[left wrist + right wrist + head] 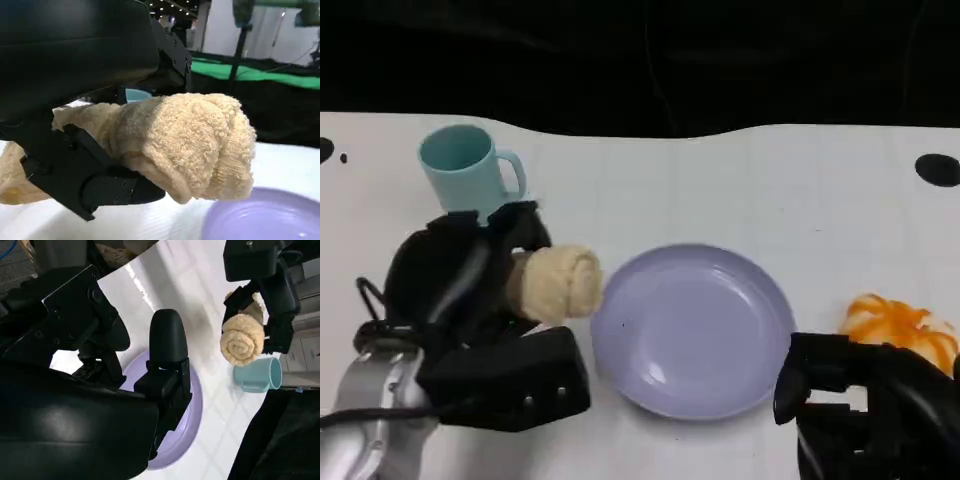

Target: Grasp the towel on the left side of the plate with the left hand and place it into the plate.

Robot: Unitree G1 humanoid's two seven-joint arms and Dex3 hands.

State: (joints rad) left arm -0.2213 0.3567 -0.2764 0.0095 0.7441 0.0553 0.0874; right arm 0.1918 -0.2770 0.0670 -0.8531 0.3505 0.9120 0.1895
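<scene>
A rolled beige towel is held in my left hand, just left of the lavender plate and lifted off the table. In the left wrist view the towel sticks out from between the black fingers, with the plate's rim below it. The right wrist view shows the towel in my left hand, clear of the table. My right hand hovers by the plate's near right edge, holding nothing, fingers apart.
A light blue mug stands behind my left hand. An orange peeled fruit lies right of the plate, beside my right hand. The table's far edge runs along a dark background.
</scene>
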